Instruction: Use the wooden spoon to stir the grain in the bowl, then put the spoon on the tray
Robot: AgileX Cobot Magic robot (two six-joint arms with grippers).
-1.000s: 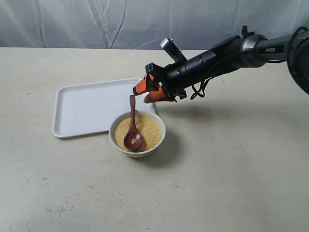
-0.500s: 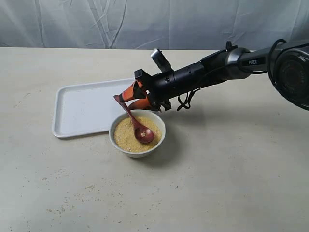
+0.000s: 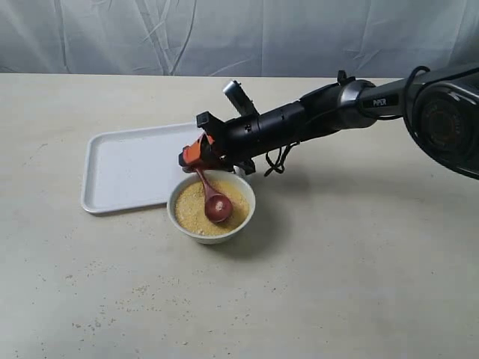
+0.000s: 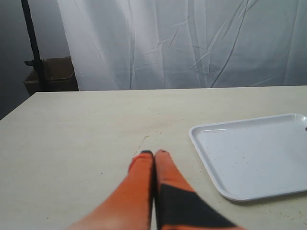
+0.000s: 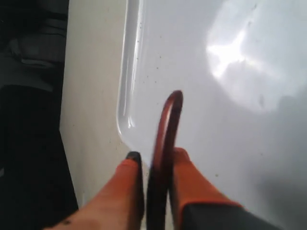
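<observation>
A small white bowl (image 3: 183,224) of yellow grain (image 3: 192,212) stands just in front of the white tray (image 3: 127,168). The dark red-brown wooden spoon (image 3: 212,200) leans in the bowl with its head on the grain. My right gripper (image 3: 192,157) is shut on the spoon's handle above the bowl's far rim. In the right wrist view the handle (image 5: 165,143) runs between the orange fingers (image 5: 128,184) over the tray (image 5: 225,124). My left gripper (image 4: 154,153) is shut and empty, high over bare table beside the tray (image 4: 254,153).
Loose grains are scattered on the tabletop (image 3: 112,299) in front of the bowl. A white curtain (image 3: 224,34) hangs behind the table. A cardboard box (image 4: 50,74) sits beyond the table's edge.
The right gripper has swept left over the bowl with the spoon. The spoon's head has moved from the near left of the grain toward the middle, and the handle now tilts more.
</observation>
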